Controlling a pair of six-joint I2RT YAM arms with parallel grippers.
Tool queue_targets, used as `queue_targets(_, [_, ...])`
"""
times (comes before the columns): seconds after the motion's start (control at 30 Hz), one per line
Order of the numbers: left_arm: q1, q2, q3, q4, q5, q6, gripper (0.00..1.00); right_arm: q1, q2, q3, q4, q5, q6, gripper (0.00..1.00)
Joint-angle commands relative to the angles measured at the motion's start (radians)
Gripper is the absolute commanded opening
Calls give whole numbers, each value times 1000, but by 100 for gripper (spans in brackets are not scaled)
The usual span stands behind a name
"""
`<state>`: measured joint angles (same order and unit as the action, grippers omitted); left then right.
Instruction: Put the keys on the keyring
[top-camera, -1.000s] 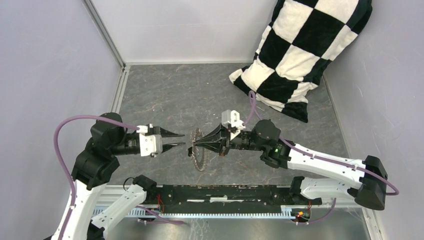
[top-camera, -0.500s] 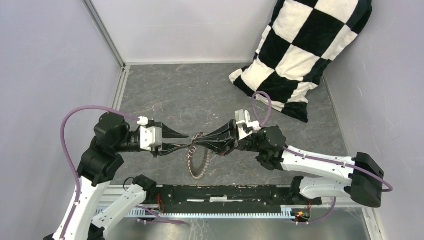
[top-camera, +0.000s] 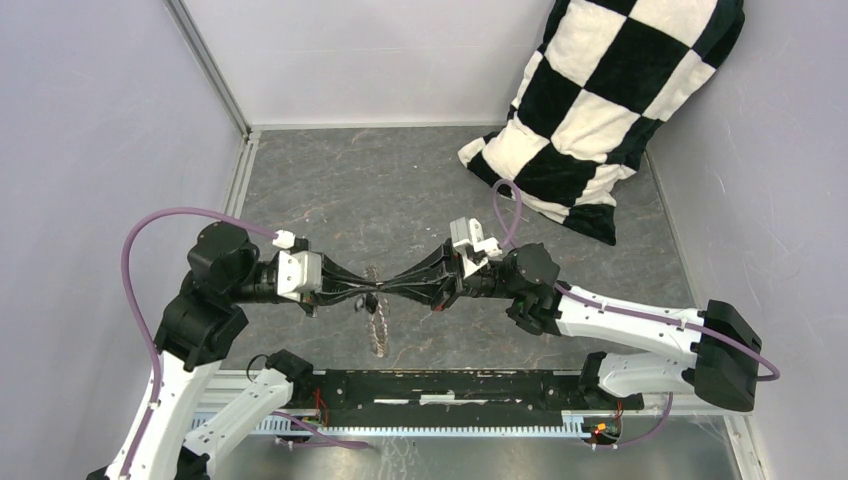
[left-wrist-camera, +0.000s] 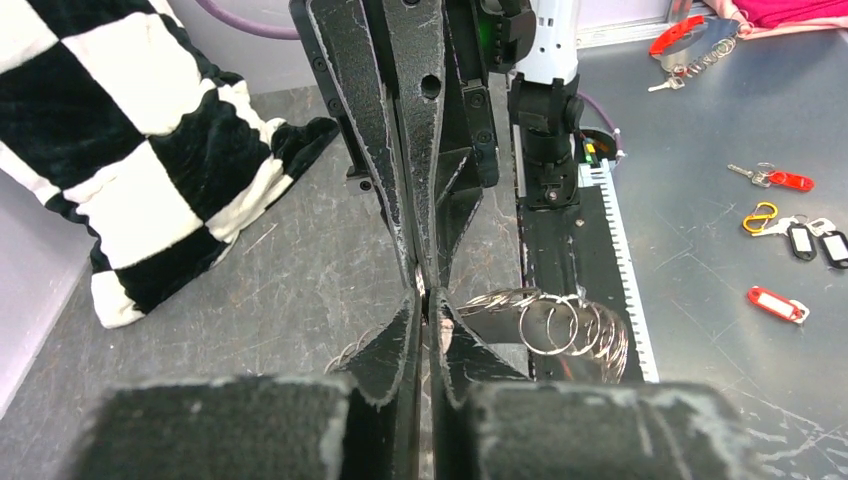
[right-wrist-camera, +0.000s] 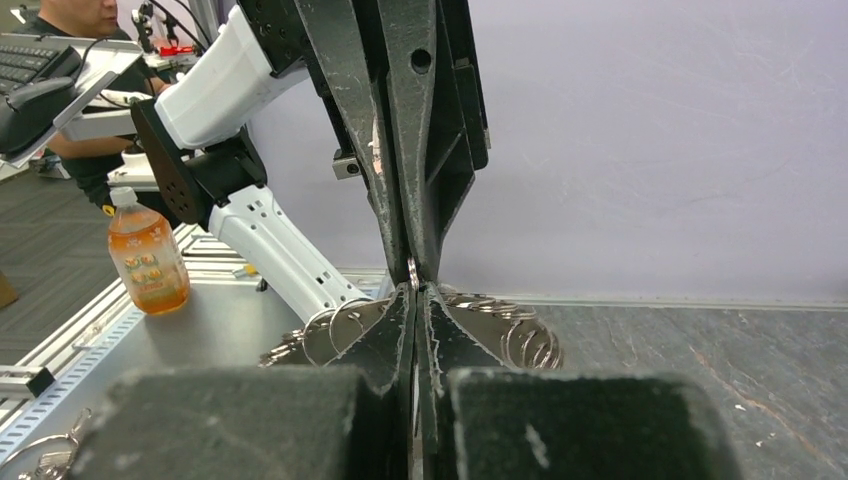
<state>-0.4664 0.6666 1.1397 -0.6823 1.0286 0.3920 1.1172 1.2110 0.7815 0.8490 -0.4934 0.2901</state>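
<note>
Top external view shows the left gripper (top-camera: 366, 291) and the right gripper (top-camera: 388, 290) meeting tip to tip in the middle of the frame. Both look squeezed tight on the upper edge of the keyring (top-camera: 378, 328), which runs from the tips toward the bottom of the frame, seen from its thin side, so neither arm is nearer. Left wrist view shows what the top one cannot: round shiny loops fan out to the right of the pinched tips, and no loose key sits in the grip.
</note>
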Motion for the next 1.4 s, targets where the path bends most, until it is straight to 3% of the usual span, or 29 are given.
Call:
queue_targets(0.0, [-3,0,2,8,-4,-5,3,6,-3,64,-7,-21,-21,0])
queue_targets(0.1, [-3,-2,2,-34,-47,44,2,6,-19,76,-52,-12,-45,1])
queue_targets(0.17, [-3,-3,0,-33,-79,54,2,6,-33,105,-139,3,-77,19])
queue_targets(0.23, [-3,-5,-4,7,-128,20,2,6,-67,123,-251,57,-127,40])
queue_targets(0.27, [-3,-7,-11,41,-176,-19,2,6,-84,126,-311,85,-161,78])
queue_targets(0.3, [-3,-13,-23,86,-219,-61,2,6,-113,123,-355,126,-187,96])
queue_targets(0.6, [-3,-83,-221,387,-524,-381,2,33,-201,35,-473,331,-241,98])
queue_targets(0.8, [-3,-94,-288,503,-672,-434,2,147,-122,50,-524,656,-277,98])
queue_targets(1.1, [-3,-83,-316,555,-694,-467,2,253,-13,-46,-248,825,-319,98])
queue_targets(1.37, [-3,-100,-310,545,-669,-462,2,247,77,9,-254,980,-450,98])
